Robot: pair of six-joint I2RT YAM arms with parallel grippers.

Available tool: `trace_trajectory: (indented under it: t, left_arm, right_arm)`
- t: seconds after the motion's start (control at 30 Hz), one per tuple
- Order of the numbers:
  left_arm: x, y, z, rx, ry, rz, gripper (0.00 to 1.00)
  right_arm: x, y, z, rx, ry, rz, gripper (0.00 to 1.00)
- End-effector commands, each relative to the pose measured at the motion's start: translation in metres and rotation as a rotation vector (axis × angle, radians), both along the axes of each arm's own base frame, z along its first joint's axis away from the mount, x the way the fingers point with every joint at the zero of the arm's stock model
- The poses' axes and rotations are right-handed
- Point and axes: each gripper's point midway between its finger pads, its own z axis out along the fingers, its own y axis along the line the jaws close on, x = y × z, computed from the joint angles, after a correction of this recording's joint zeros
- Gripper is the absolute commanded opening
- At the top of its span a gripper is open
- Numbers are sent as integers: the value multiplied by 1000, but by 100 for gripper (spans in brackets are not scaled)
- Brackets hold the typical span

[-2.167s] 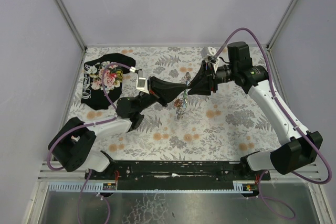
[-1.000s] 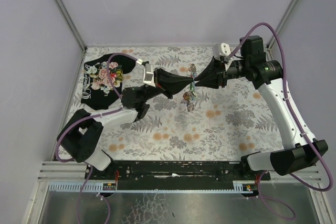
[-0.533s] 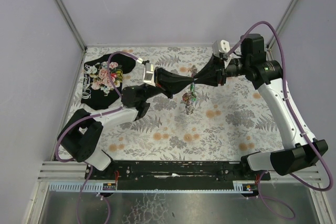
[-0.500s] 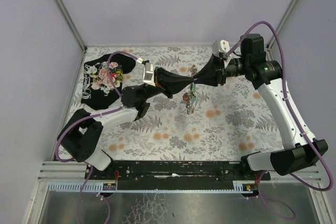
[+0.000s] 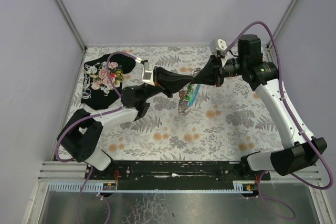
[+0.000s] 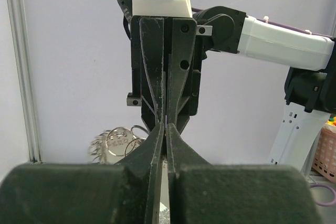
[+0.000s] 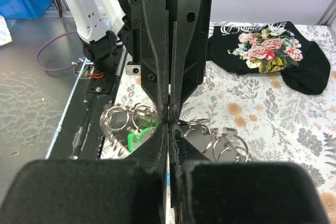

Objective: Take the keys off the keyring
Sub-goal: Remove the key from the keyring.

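Note:
My left gripper [image 5: 189,83] and right gripper [image 5: 198,81] meet tip to tip above the middle of the table. Both are shut on the thin silvery keyring between them. The keys [image 5: 186,99] hang just below the tips, blurred, with a light-blue streak. In the left wrist view my left gripper [image 6: 166,129] is shut, facing the right one, with silver rings [image 6: 116,140] to its left. In the right wrist view my right gripper [image 7: 169,125] is shut, with a green key head [image 7: 137,139] and rings [image 7: 223,142] on both sides.
A black floral cloth [image 5: 102,77] lies at the far left of the table and shows in the right wrist view [image 7: 268,53]. The floral table cover [image 5: 231,124] spreads under the arms. A black rail [image 5: 178,169] runs along the near edge. Walls enclose three sides.
Both grippers rose and moved towards the back right with the keyring held between them. In the last half second the key cluster swung and the right wrist shifted slightly left.

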Motion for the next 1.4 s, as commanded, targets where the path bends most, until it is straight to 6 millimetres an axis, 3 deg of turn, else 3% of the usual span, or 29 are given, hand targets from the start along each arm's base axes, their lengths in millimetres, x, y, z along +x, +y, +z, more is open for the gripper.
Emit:
trace_trajectory:
  t: [0.0, 0.13, 0.37, 0.53, 0.83, 1.17, 1.37]
  left_arm:
    - [-10, 8, 21, -79, -50, 4, 0]
    - [-10, 12, 19, -82, -27, 10, 3]
    - [-18, 34, 14, -74, -16, 33, 32]
    - [-26, 44, -6, -3, 8, 13, 33]
    - [-37, 37, -41, 157, 48, -22, 29]
    - [-28, 6, -83, 387, 65, 10, 24]
    - [-24, 3, -89, 396, 68, 33, 23]
  right_arm:
    - [-14, 4, 15, 48, -9, 61, 0]
    - [-15, 2, 10, 32, -10, 51, 0]
    - [-14, -4, -11, -34, -39, 18, 0]
    - [-15, -8, -25, -75, -53, 14, 0]
    - [-12, -7, -35, -118, -22, 7, 0]
    - [-11, -9, -54, -285, -60, -2, 0]
    - [-12, -9, -61, -346, -87, -7, 0]
